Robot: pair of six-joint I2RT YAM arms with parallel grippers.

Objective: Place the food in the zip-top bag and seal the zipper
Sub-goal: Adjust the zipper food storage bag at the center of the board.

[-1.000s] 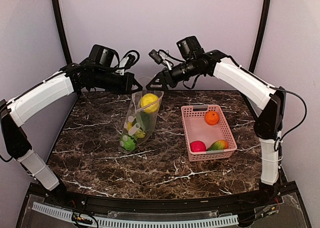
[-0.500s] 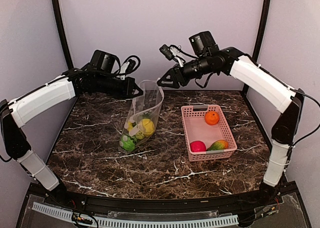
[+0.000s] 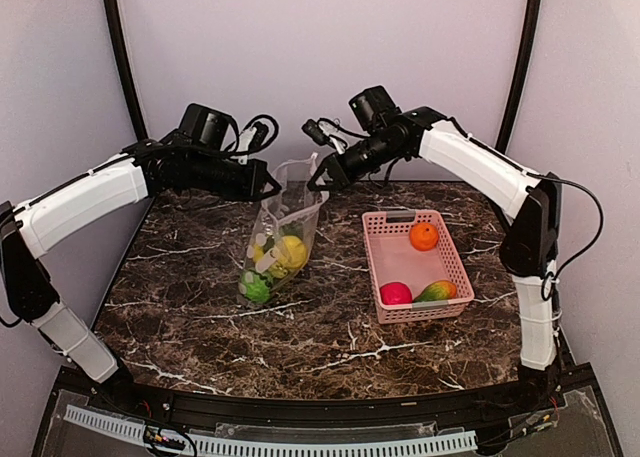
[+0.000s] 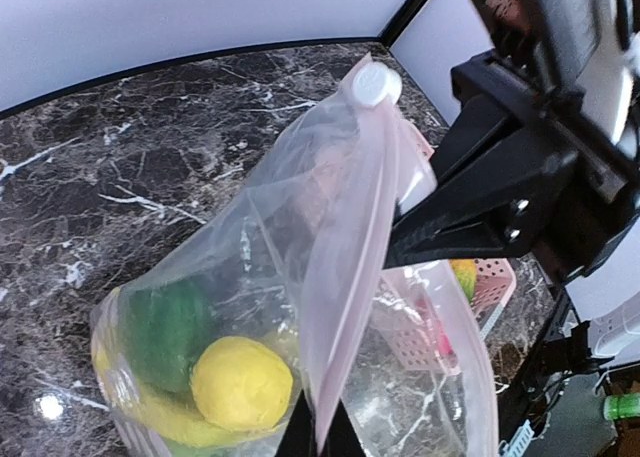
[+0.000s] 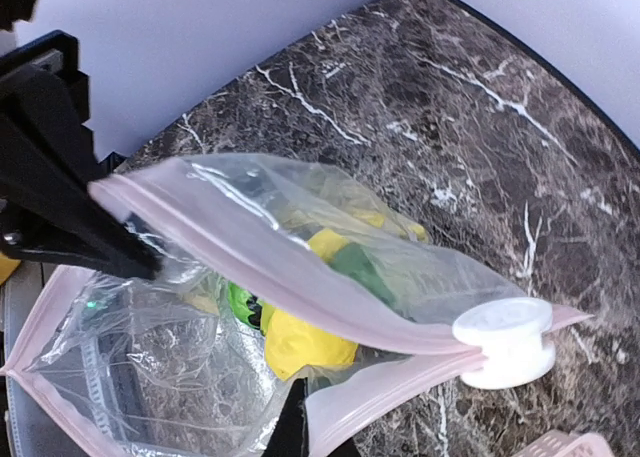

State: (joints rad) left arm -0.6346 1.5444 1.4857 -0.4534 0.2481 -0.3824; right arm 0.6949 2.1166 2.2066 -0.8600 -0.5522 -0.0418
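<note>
The left end effector (image 3: 272, 189) at 9 o'clock and the right end effector (image 3: 318, 182) at 3 o'clock clench the rim of the zip-top bag (image 3: 285, 227), probably to hold it upright.

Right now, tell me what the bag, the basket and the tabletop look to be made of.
The zip-top bag: thin, soft, clear plastic film, glossy; the food shows through it and it creases. The basket: pink moulded plastic, likely rigid, with lattice walls. The table: dark, white-veined marble look with a polished sheen; whether real stone or laminate, I can't tell.
</note>
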